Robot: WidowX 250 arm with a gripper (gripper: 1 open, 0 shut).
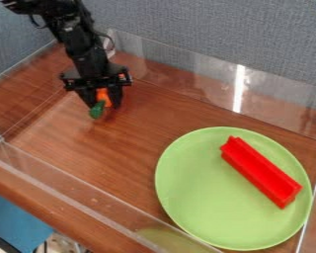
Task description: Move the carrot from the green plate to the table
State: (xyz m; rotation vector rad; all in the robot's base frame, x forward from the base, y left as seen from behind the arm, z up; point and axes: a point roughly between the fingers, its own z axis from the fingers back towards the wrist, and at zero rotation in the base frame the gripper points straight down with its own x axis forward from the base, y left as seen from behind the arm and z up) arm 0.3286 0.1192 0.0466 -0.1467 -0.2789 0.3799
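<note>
While my black pincer (99, 96) grips the small orange toy carrot (100, 102), hanging leafy-end down over the far-left brown wooden table (82, 158), the round light-green plate (200, 188) lies well right.

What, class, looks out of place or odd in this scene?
The carrot is nowhere near the green plate: it hangs in the gripper near the table's far left corner, leafy end down. Only a red block lies on the plate. Nothing looks spilled or damaged.
</note>
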